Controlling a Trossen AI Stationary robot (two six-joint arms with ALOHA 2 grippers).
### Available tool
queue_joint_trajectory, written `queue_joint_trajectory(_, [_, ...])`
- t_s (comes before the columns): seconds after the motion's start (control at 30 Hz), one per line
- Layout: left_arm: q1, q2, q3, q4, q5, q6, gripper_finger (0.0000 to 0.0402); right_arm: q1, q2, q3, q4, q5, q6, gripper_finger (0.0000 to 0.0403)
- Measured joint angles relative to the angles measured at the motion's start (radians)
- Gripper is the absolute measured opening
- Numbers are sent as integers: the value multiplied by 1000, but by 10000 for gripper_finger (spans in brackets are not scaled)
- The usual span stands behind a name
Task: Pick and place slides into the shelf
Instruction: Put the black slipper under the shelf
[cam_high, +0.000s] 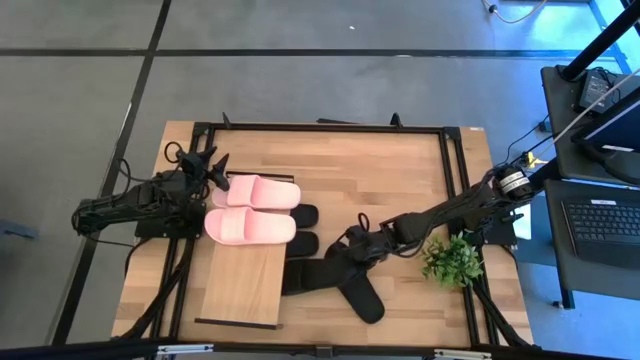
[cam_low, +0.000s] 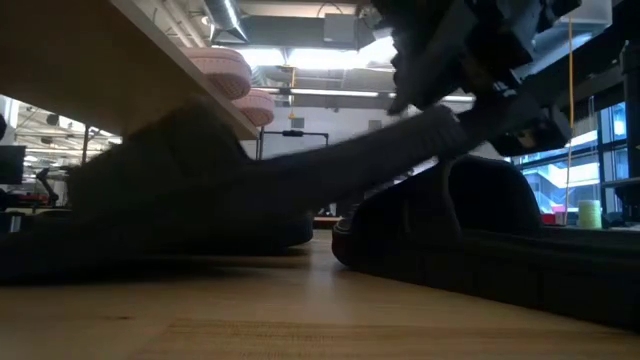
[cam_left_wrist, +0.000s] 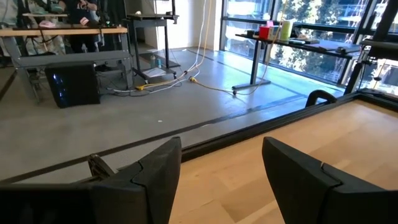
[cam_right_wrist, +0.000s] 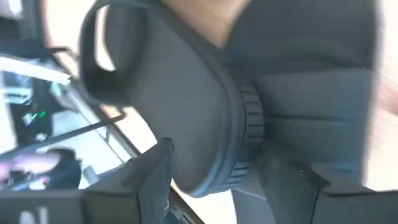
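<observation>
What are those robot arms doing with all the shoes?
They are putting slides on a low wooden shelf. The pink pair already sits on top of it. The right hand is partly open at a black slide just beside the shelf, while other black slides lie at the shelf's edge. The left hand waits open near the pink pair, holding nothing.

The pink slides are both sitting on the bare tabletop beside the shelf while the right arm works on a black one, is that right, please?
Not quite: the high view shows the pink slides lying on top of the shelf, not on the tabletop. The right gripper is indeed at a black slide.
</observation>
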Motion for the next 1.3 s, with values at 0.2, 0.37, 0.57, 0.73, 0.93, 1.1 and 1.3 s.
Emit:
queue_joint_trajectory(0.2, [0,0,0,0,0,0,217,0,0,-15,22,14,-42,222])
queue_joint_trajectory(0.37, [0,0,0,0,0,0,217,-1,0,-15,5,17,-40,211])
queue_joint_trajectory(0.57, [0,0,0,-1,0,0,217,-2,0,-15,6,18,-40,157])
queue_joint_trajectory(0.73, [0,0,0,-1,0,0,217,-3,13,-14,8,23,-41,122])
queue_joint_trajectory(0.93, [0,0,0,-1,0,0,217,-5,55,-12,40,16,-45,117])
queue_joint_trajectory(1.1, [0,0,0,-1,0,0,217,-4,61,-12,48,14,-97,111])
queue_joint_trajectory(1.3, [0,0,0,-1,0,0,217,-4,64,-13,75,34,-125,47])
